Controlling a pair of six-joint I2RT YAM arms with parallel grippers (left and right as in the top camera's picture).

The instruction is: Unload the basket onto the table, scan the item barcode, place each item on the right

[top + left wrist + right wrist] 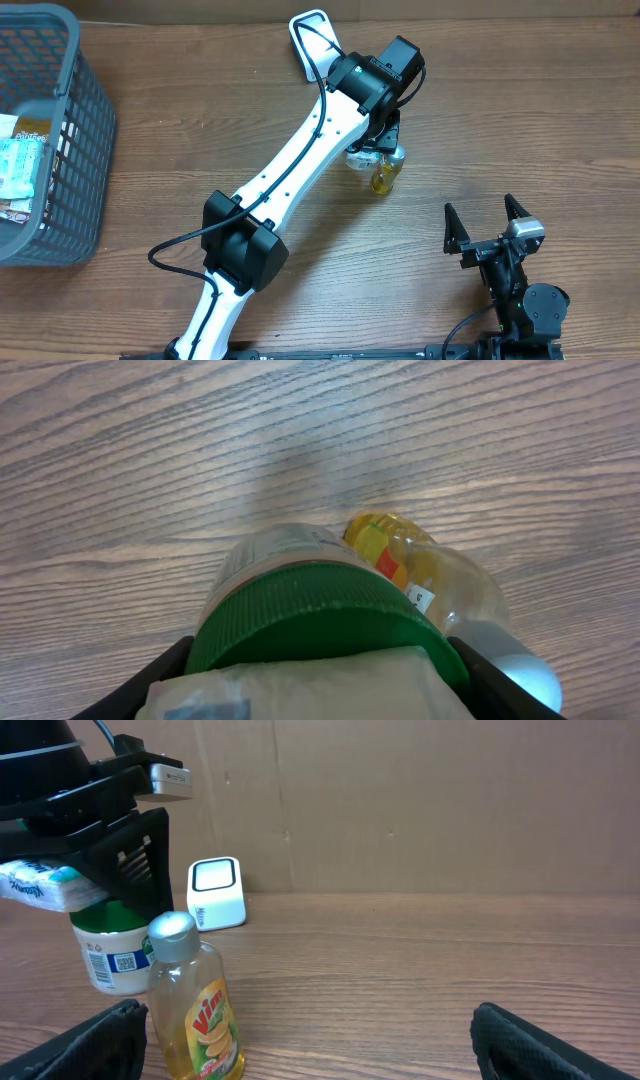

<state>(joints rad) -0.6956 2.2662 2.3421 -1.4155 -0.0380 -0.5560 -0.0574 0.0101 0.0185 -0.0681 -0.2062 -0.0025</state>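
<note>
Left claw [322, 695]: closed on the green screw lid of a white plastic jar, held up off the worktop. A soft white packet with blue print is directly over the lid [310, 610]; cannot tell whether they touch. The jar's label shows a small square code. A clear bottle of yellow liquid with a silver cap [195, 1010] stands just beside the jar on the wooden worktop [500, 100]. A white box scanner [216, 893] sits behind. Right claw [481, 210]: spread wide, empty.

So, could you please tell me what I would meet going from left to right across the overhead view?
Grey plastic mesh basket → white barcode scanner → clear bottle of yellow liquid with silver cap → right arm's open black fingers.
</note>
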